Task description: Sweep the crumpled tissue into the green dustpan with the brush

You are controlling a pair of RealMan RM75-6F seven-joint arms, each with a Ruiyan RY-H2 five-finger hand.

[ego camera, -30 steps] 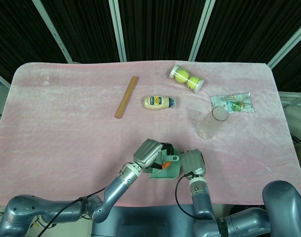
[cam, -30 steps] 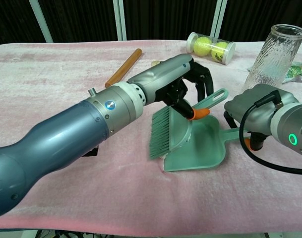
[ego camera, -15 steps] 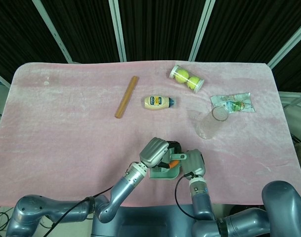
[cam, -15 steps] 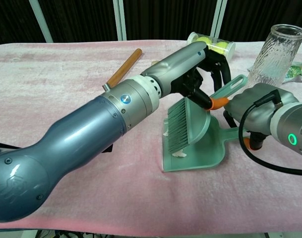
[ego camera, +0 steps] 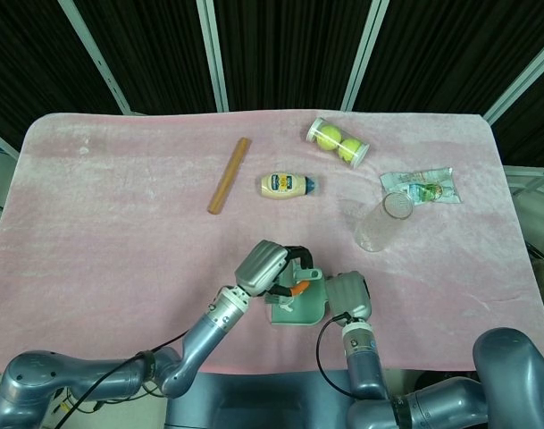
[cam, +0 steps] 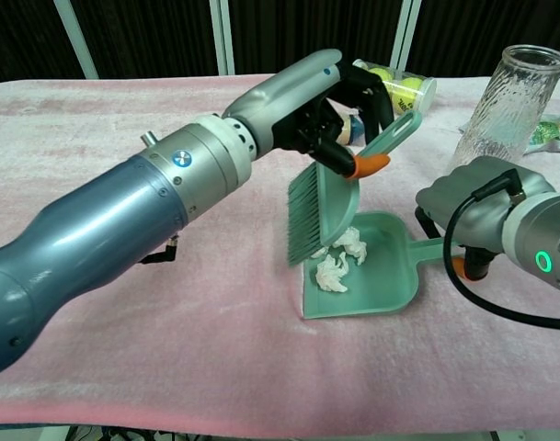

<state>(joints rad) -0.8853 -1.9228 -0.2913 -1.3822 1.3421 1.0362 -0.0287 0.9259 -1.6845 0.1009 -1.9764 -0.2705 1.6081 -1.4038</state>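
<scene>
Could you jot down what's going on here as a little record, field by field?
left hand: holds the brush, lifted above the pan
right hand: grips the dustpan's handle
dustpan: green, flat on the pink cloth
tissue: crumpled white pieces inside the dustpan
behind: glass tumbler, ball tube, wooden stick

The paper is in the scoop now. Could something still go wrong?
Maybe. The crumpled tissue lies near the open lip of the green dustpan, so it could roll out if the right hand tips it. The brush, held by the left hand, hangs just above and could flick it back out.
</scene>
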